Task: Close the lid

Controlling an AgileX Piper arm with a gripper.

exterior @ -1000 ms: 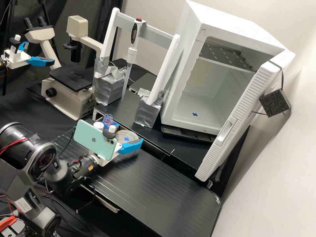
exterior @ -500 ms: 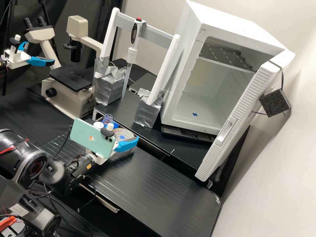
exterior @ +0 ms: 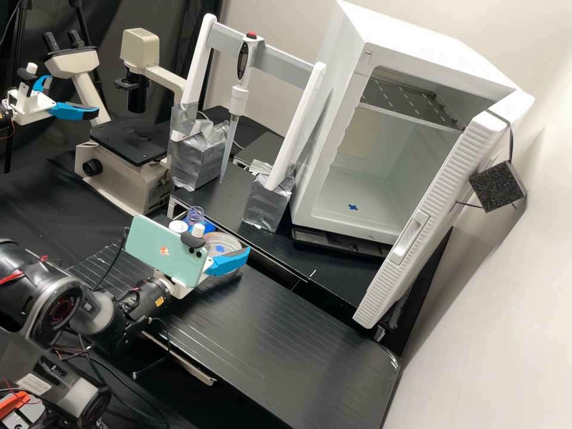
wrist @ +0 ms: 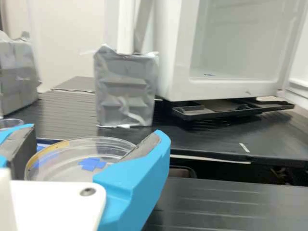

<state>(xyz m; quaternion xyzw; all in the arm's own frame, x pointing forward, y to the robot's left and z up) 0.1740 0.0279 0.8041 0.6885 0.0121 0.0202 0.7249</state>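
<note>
The dark grey arm (exterior: 119,319) stands at the near left — a small yellow label (exterior: 159,302) sits close to its wrist, and a pale label (exterior: 34,381) is stuck lower down. A mint-green phone (exterior: 161,250) with a small round logo on its back is mounted at the gripper (exterior: 229,243), over the left part of the near bench (exterior: 286,333). The gripper is clamped across a clear round lid (wrist: 67,161) with a blue mark, its blue fingers (wrist: 139,178) on either side of the rim. A clear curved edge shows below the lid; whether the two touch, I cannot tell. Just left are a white cap (exterior: 177,226) and a clear bottle (exterior: 195,214).

Farther back, a pipette (exterior: 239,98) hangs on a white stand (exterior: 199,65) with silver-wrapped feet — the microscope (exterior: 128,161) is to its left, the open white cabinet (exterior: 417,50) to its right.
</note>
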